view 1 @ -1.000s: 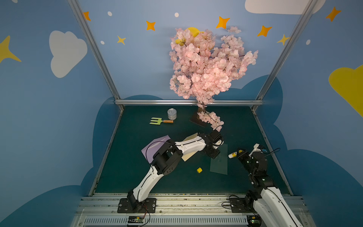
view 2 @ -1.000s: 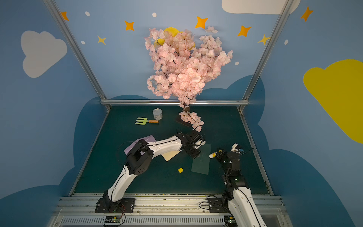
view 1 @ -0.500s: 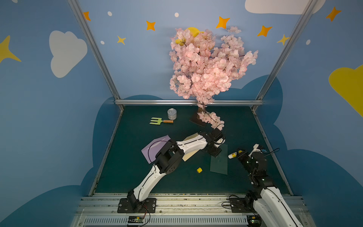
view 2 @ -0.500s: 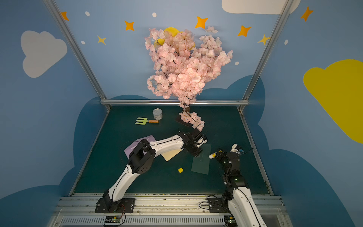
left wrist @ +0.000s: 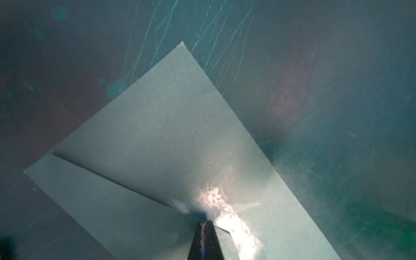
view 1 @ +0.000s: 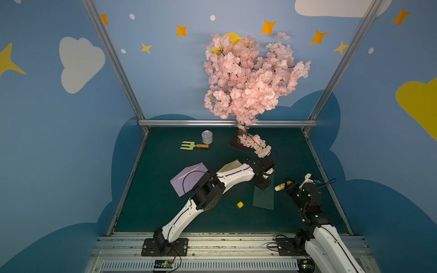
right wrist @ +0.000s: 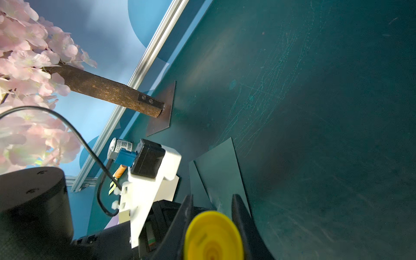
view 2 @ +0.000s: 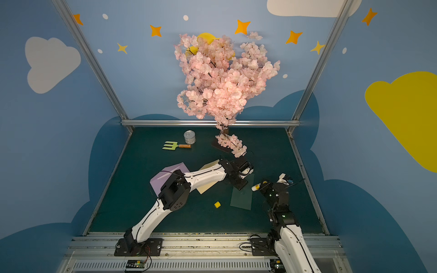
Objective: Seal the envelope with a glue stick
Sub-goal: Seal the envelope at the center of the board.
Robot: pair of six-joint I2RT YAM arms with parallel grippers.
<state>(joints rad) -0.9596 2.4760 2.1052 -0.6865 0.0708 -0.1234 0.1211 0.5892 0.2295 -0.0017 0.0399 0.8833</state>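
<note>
blue walls [view 1: 165, 71] with clouds and stars stand around a dark green bench [view 1: 290, 151]. a pink tree [view 1: 248, 82] stands at the back. the envelope [view 1: 233, 165], pale yellow, lies partly under the left arm [view 1: 236, 176], beside a purple envelope [view 1: 177, 183]. the left claw [left wrist: 206, 224] is squeezed closed, its tip on a green envelope [view 1: 263, 198]. the right claw [view 1: 286, 184] grips the glue stick [view 1: 279, 187]. a small yellow cap [view 1: 240, 204] lies near.

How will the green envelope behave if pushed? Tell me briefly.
The green envelope is thin, flat paper, so it probably flexes and weighs little. Flat on the smooth table, it would likely slide. The shiny smear on it may be tacky.
</note>
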